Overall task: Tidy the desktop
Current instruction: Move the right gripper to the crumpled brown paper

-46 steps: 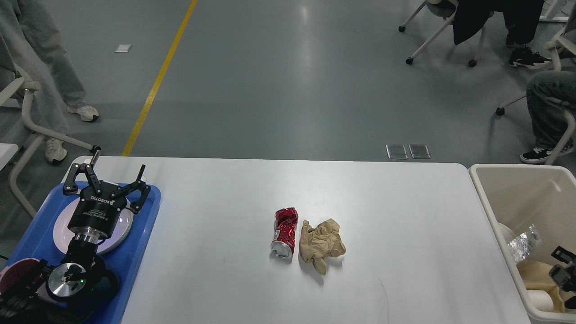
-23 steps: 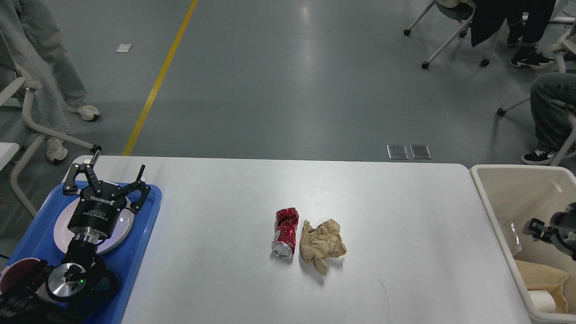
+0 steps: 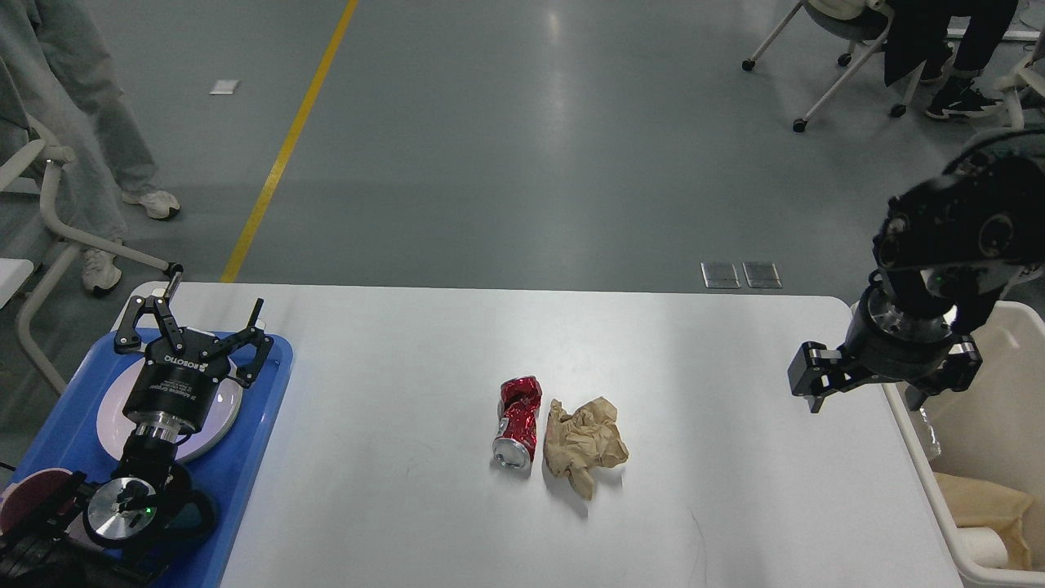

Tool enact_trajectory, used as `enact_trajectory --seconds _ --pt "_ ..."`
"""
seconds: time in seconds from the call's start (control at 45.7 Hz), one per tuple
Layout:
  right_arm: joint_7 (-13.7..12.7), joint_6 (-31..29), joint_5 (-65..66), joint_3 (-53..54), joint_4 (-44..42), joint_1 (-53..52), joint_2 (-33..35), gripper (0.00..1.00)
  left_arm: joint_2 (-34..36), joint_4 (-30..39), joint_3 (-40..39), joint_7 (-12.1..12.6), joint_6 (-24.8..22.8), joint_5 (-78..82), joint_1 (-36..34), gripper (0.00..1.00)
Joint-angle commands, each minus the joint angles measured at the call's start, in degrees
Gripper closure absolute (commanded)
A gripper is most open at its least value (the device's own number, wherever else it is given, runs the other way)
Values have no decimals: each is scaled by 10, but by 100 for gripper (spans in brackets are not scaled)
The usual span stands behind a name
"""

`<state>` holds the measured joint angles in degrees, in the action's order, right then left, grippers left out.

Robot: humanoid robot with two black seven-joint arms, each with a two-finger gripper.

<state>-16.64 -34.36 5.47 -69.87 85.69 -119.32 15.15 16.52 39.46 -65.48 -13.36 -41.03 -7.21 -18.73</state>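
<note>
The white desktop [image 3: 408, 367] holds a crushed red can [image 3: 518, 421] and a crumpled brown paper ball [image 3: 584, 444], side by side near its middle. My left gripper [image 3: 193, 314] is open and empty, hovering over the blue tray at the table's left end. My right gripper [image 3: 867, 402] is open and empty, pointing down above the table's right edge, between the bin and the paper ball and well to the right of the ball.
A blue tray [image 3: 255, 457] with a white plate [image 3: 109, 418] lies at the left end. A beige bin [image 3: 1009, 408] holding paper trash stands off the right edge. People and wheeled chairs are on the floor beyond the table.
My right arm has risen out of the beige bin and moved up and left to the table's right edge. The left arm, can and paper have not moved.
</note>
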Motion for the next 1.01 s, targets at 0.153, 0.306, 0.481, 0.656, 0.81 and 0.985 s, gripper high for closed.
enact_trajectory --seconds 0.153,0.306,0.481,0.656,0.81,0.985 --pt "-1 64 -66 52 102 -128 -86 0 0 0 0 0 2 0 0 4" --pt "-1 83 -68 86 110 -131 -84 0 0 0 0 0 1 0 0 4" --pt "0 103 -69 119 105 -100 -75 0 0 0 0 0 1 0 0 4" --pt "-3 157 -63 176 77 -37 -70 0 0 0 0 0 1 0 0 4" --pt "-4 166 -35 213 -44 96 -101 0 0 0 0 0 0 0 0 4" --pt "-4 168 22 213 -227 238 -213 0 0 0 0 0 0 0 0 4"
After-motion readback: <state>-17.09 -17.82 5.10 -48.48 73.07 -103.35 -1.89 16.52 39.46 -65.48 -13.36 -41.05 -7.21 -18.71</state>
